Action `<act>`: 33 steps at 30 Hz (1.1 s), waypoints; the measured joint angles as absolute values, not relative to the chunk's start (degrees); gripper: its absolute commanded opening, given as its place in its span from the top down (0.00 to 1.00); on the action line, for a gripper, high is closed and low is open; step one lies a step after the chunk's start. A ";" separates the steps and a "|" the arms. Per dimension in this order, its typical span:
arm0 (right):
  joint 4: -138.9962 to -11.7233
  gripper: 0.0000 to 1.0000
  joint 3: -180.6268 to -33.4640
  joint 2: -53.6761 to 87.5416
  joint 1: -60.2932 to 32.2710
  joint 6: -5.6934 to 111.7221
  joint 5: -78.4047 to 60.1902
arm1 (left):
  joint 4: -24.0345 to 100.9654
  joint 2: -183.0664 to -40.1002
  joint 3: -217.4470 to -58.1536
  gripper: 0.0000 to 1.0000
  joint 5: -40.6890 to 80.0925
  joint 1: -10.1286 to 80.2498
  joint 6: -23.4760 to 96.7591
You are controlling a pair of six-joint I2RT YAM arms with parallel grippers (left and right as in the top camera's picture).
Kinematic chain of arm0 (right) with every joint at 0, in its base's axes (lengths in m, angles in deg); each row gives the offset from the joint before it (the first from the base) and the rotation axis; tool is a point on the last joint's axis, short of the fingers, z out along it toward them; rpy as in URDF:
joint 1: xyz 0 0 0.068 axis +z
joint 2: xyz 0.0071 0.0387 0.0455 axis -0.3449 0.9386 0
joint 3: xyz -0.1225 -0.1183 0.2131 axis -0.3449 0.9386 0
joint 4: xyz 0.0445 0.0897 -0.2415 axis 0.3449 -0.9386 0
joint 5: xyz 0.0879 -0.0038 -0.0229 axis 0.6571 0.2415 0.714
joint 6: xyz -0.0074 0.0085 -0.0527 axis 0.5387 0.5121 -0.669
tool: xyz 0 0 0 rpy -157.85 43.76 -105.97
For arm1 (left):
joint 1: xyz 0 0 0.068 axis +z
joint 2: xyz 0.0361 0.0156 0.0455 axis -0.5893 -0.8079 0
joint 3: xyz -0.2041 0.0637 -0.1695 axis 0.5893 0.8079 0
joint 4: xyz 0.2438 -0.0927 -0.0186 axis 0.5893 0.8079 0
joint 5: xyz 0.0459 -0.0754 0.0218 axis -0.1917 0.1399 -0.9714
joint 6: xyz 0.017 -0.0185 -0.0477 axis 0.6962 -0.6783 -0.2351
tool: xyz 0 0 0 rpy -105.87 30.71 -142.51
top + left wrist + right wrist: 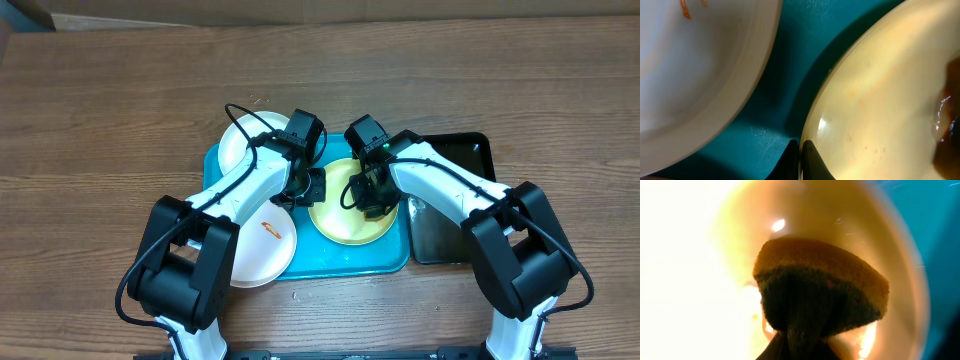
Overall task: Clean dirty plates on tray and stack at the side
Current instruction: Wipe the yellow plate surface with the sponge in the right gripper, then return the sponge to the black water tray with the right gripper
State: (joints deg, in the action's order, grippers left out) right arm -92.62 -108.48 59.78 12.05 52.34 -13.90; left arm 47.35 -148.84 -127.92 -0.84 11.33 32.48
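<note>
The yellow-green plate [345, 222] lies on the turquoise tray [340, 262]. My left gripper [306, 187] is shut on its left rim [812, 115], fingers pinching the edge. My right gripper [372, 195] is shut on a sponge [820, 287], yellow on top and dark green below, pressed on the wet plate [700, 280]. A white plate with a red-orange smear [262, 245] overhangs the tray's front left; it also shows in the left wrist view [695, 65]. Another white plate [243, 140] sits at the tray's back left.
A black tub [455, 215] with water stands right of the tray, against its edge. The brown wooden table [100, 120] surrounds everything. Both arms crowd the tray's middle.
</note>
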 measured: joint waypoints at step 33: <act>-120.11 0.96 -124.56 58.49 -9.61 50.00 -14.91 | 47.07 -148.84 -127.92 0.94 -0.63 11.33 32.48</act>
